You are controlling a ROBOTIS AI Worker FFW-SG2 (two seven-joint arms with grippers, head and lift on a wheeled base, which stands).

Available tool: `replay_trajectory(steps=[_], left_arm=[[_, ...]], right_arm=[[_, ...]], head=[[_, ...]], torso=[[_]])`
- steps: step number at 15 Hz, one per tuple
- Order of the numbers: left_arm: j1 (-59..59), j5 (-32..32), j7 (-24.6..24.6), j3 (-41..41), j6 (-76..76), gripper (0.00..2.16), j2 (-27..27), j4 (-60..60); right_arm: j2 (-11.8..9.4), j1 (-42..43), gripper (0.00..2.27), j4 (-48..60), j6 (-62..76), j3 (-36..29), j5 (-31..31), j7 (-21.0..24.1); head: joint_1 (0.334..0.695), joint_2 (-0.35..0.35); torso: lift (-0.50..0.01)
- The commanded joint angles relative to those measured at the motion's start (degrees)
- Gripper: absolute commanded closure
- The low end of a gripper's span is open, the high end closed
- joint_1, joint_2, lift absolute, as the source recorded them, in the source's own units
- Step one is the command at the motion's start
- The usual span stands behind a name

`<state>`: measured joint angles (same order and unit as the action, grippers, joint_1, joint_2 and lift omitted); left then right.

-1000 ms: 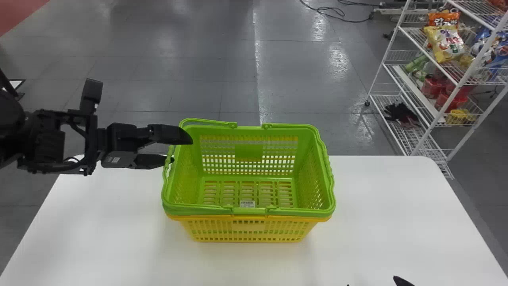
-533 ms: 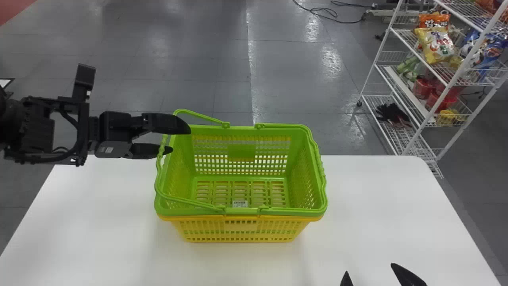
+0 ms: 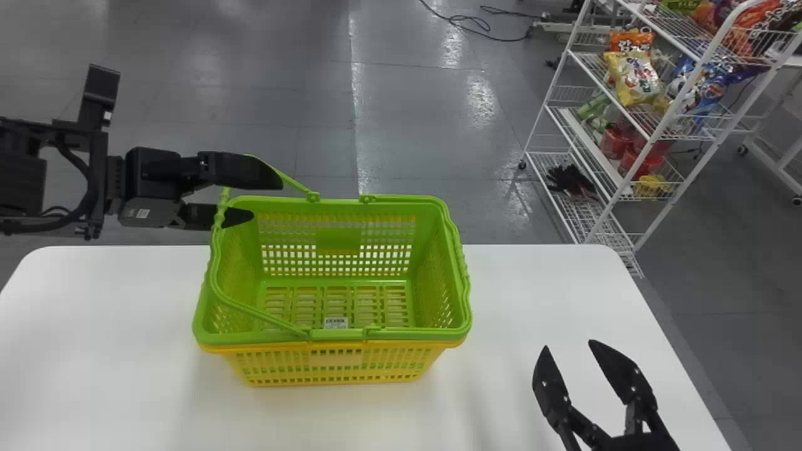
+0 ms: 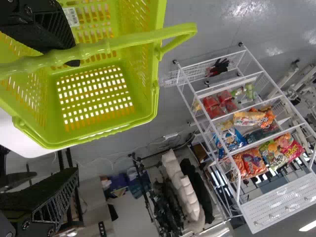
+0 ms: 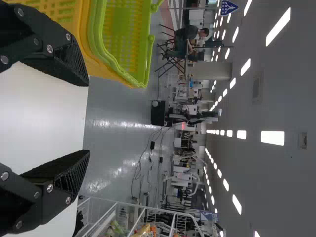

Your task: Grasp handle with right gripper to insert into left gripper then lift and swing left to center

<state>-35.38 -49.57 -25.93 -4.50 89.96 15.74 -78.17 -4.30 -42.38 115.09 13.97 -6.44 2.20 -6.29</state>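
On the table [image 3: 94, 300], the green basket [image 3: 232, 339] feels likely light and stiff (it might drag the yellow basket [image 3: 335, 358] along), glossy, lattice-walled; left gripper [image 3: 268, 199] and right gripper [image 3: 568, 344] have jaws wide; the raised left-side handle [image 4: 133, 38], probably slightly springy, is best taken mid-span, slim and knobbly

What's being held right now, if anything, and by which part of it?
Nothing is gripped: the raised green handle just crosses one finger of the open left gripper. The right gripper is empty.

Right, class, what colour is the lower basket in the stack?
Yellow; the lower basket shows best in the head view.
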Motion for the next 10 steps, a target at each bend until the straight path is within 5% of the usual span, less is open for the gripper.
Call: replay_trajectory(steps=[1, 4, 10], left_arm=[[-0.48, 0.0, 0.0, 0.37, 0.07, 0.04, -0.79, 0.03], [-1.98, -0.09, 0.26, 1.78, 0.07, 0.04, -1.58, -0.05], [-2.68, -0.61, 1.32, 4.15, 0.07, 0.04, -3.87, -0.58]], right_arm=[[0.0, 2.39, 1.18, 1.28, -3.56, -0.86, -0.09, 0.14], [-0.09, 5.03, 2.02, 2.59, -9.71, -0.77, -1.23, 0.66], [-0.27, 10.39, 2.17, 3.39, -18.68, 0.64, -5.63, 0.93]], head=[[0.695, -0.181], [0.695, -0.198], [0.695, -0.23]], torso=[[-0.093], [-0.093], [-0.093]])
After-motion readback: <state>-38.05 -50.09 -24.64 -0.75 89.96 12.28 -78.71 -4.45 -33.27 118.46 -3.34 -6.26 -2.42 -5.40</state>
